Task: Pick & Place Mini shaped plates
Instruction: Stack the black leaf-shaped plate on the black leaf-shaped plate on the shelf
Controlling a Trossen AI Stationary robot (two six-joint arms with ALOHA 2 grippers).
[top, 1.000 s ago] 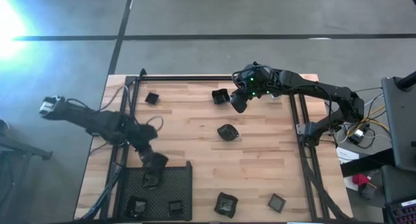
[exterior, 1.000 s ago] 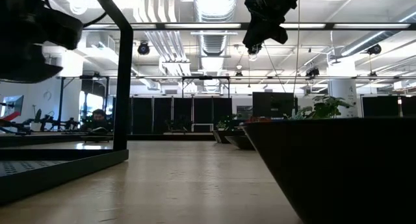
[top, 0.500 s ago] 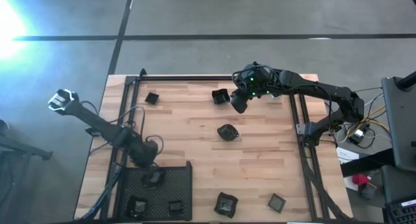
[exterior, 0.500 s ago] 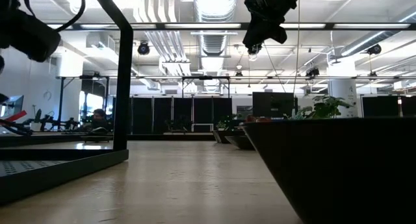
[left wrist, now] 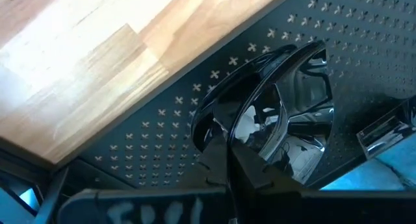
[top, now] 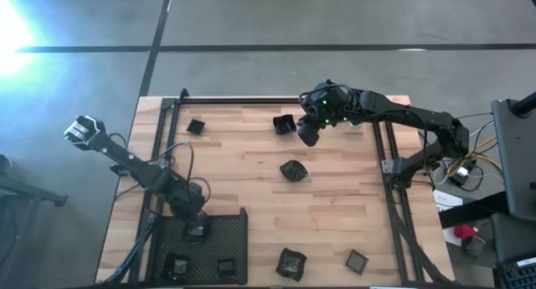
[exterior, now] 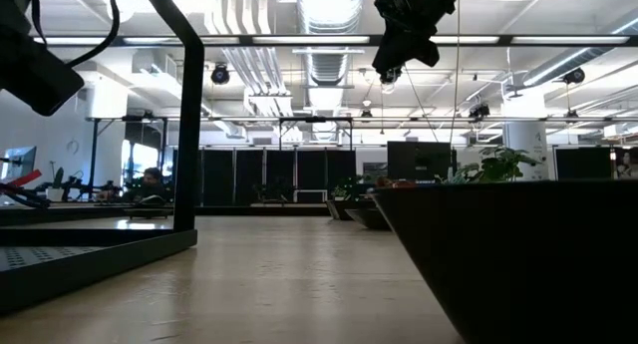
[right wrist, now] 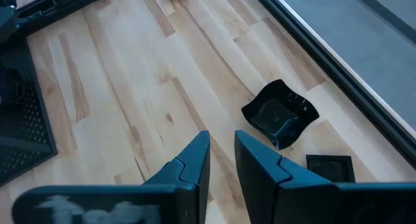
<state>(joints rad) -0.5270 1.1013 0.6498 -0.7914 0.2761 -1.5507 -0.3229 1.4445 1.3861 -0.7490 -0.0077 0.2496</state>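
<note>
Two hands: my left hand (top: 194, 215) is closed tight over the black tray (top: 230, 239), and my right hand (top: 306, 135) hangs high above the worktop (top: 335, 205), fingers a little apart, holding nothing.

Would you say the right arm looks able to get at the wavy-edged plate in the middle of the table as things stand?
Probably yes. The right pincer hangs above the table close to the wavy-edged plate, holding nothing, and the bare wood between them shows nothing in the way.

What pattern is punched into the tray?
Small cross-shaped cutouts in rows across the black tray, clearest in the left wrist view.
</note>
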